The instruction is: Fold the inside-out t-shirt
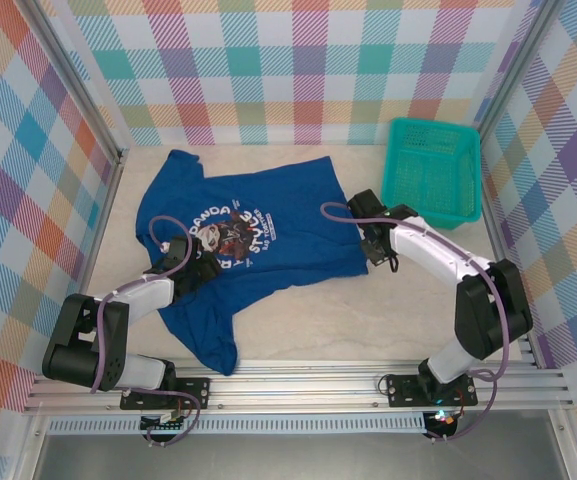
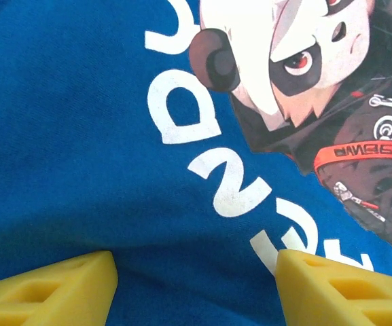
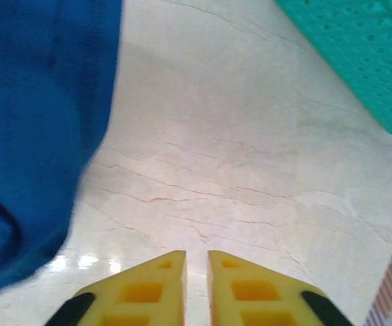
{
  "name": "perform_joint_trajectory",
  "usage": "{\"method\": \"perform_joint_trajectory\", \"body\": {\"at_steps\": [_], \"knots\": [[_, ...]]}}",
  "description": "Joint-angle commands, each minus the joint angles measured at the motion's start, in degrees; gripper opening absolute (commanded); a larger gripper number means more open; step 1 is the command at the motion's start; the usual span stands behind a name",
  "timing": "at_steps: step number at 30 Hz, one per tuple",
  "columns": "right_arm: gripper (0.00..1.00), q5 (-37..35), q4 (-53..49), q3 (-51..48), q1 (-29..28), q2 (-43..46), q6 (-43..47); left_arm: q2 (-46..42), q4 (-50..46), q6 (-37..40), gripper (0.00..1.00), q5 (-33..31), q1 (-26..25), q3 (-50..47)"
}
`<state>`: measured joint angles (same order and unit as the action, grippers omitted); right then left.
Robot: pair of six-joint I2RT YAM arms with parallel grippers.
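The royal-blue t-shirt [image 1: 298,200] lies spread across the table with its white lettering and panda graphic [image 1: 233,232] facing up. One sleeve points to the back left and the other trails toward the near edge. My left gripper [image 1: 203,262] hovers low over the shirt beside the graphic. In the left wrist view its yellow jaws [image 2: 196,278] stand wide apart over blue cloth [image 2: 80,136], gripping nothing. My right gripper [image 1: 373,250] sits at the shirt's right edge. Its jaws [image 3: 196,261] are a narrow slit apart over bare tabletop, with the shirt's edge [image 3: 39,136] to the left.
A teal mesh basket [image 1: 433,170] stands at the back right, and its corner [image 3: 365,47] shows in the right wrist view. Pale marble-look tabletop [image 1: 318,320] lies bare in front of the shirt. Plaid walls enclose the table on three sides.
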<state>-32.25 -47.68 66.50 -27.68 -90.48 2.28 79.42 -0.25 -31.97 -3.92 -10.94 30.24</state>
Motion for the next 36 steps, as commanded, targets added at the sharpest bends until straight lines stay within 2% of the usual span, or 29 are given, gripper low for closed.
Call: {"method": "perform_joint_trajectory", "body": {"at_steps": [1, 4, 8, 10, 12, 16, 21, 25, 29, 31, 33, 36], "knots": [[0.22, -5.0, -3.8, 2.1, 0.3, -1.2, -2.4, 1.8, -3.8, -0.6, 0.64, 0.7, 0.5, -1.8], [0.28, -2.2, -4.0, 1.3, 0.3, -0.4, -4.6, 1.7, -3.7, -0.6, 0.64, 0.7, 0.5, -1.8], [0.38, 18.1, 0.9, -3.8, 0.3, 3.4, -7.9, 1.8, -3.7, -0.5, 0.65, 0.9, 0.5, -1.8], [0.42, 24.7, 4.0, -7.1, 0.3, 4.7, -11.2, 1.8, -3.6, -0.6, 0.65, 0.9, 0.4, -1.8], [0.44, 27.7, 6.1, -9.7, 0.4, 4.6, -13.8, 1.7, -3.6, -0.4, 0.65, 1.0, 0.5, -1.8], [0.48, 27.1, 8.3, -11.6, 0.4, 2.1, -16.3, 1.9, -3.5, -0.4, 0.66, 1.2, 0.5, -1.8], [0.43, 25.3, 7.5, -9.1, 0.8, -2.4, -15.8, 1.9, -3.4, -0.3, 0.66, 1.4, 0.5, -1.8], [0.44, 26.5, 7.8, -7.5, 1.0, -5.3, -14.1, 1.9, -3.3, -0.3, 0.66, 1.4, 0.5, -1.8], [0.44, 22.1, 7.7, -5.8, 1.3, -8.9, -12.8, 1.8, -3.4, -0.2, 0.67, 1.5, 0.5, -1.9], [0.39, 21.9, 8.5, -5.6, 2.2, -9.5, -12.5, 2.0, -3.4, -0.2, 0.66, 1.4, 0.5, -1.9], [0.29, 21.4, 9.1, -5.6, 3.3, -9.9, -12.1, 2.0, -3.4, -0.2, 0.66, 1.4, 0.5, -1.8], [0.20, 16.6, 6.9, -4.5, 3.6, -10.5, -11.1, 2.1, -3.5, -0.3, 0.64, 1.2, 0.5, -1.7]]}}
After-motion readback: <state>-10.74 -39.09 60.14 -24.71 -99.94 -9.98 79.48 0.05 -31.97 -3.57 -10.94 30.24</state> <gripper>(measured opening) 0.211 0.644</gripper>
